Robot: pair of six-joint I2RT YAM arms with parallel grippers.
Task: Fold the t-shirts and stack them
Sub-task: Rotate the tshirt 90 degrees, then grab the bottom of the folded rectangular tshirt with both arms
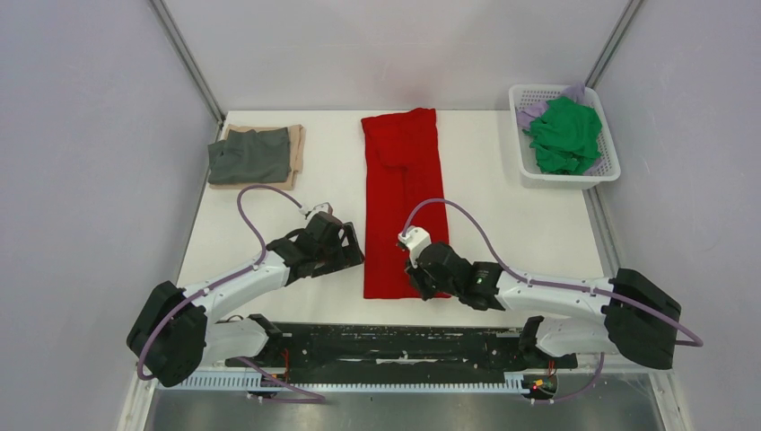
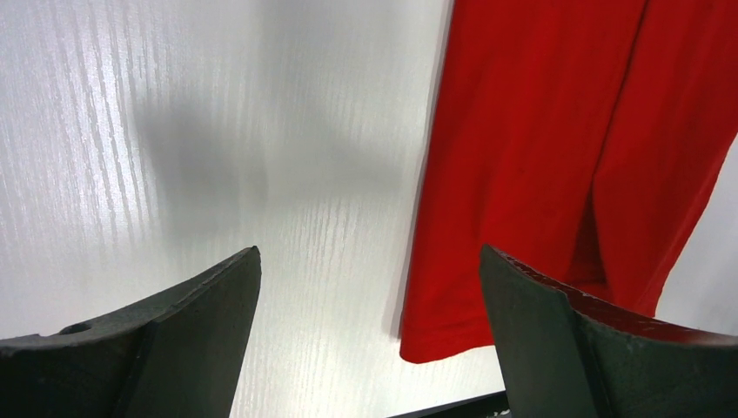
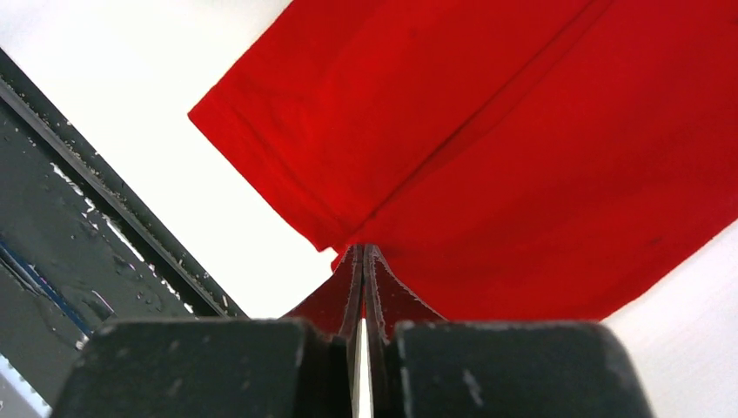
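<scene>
A bright red t-shirt (image 1: 401, 180) lies folded into a long strip down the middle of the table. My right gripper (image 1: 419, 280) is over the middle of its near edge, jaws closed and empty, as the right wrist view (image 3: 363, 248) shows against the red cloth (image 3: 487, 131). My left gripper (image 1: 356, 255) is open and empty just left of the near left corner; its wrist view (image 2: 370, 252) shows the shirt's corner (image 2: 522, 174) between the fingers, untouched. A folded dark grey t-shirt (image 1: 249, 155) lies on a tan one (image 1: 297, 148) at the back left.
A white lattice basket (image 1: 525, 171) at the back right holds a crumpled green t-shirt (image 1: 565, 135) and a pale lilac one (image 1: 531, 112). The black rail (image 1: 395, 341) runs along the table's near edge. Grey walls close in on both sides.
</scene>
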